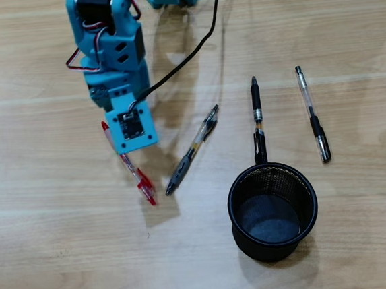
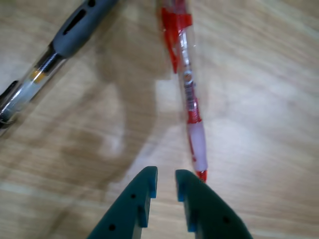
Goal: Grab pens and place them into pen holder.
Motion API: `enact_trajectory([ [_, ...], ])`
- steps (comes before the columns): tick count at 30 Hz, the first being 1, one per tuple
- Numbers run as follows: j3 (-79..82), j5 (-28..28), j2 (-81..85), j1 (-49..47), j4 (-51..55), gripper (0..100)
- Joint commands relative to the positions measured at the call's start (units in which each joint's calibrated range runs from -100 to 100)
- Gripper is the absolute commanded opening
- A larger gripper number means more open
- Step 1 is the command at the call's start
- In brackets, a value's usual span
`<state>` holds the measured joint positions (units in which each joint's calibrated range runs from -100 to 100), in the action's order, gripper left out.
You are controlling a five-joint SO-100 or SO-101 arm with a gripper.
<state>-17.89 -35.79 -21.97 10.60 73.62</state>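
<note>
Worktop point(image 1: 68, 263): light wood-grain surface, pale tan, filling the whole overhead view; no wall, floor or window in view. Grain runs left to right, in long bands that alternate lighter and slightly darker. Finish: smooth with a faint sheen, showing soft pale glare patches in the wrist view point(image 2: 259, 149). Light: from above, diffuse, casting soft-edged grey shadows on the wood. Faint darker blotches mark the surface near the right edge of the overhead view.
</note>
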Motion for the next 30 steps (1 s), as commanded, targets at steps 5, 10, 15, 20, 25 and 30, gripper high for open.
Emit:
enact_trajectory([
  [5,-12.3,1.4,-7.8,0.3,0.5,11],
  [10,-15.3,1.4,-12.6,0.3,2.3,15],
  [15,-17.8,2.1,-15.3,0.6,3.9,17],
  [20,-20.4,2.4,-16.7,0.3,3.7,17],
  [25,-22.6,2.4,-18.9,0.3,3.2,17],
  [30,-22.8,2.3,-20.6,-0.4,3.2,17],
])
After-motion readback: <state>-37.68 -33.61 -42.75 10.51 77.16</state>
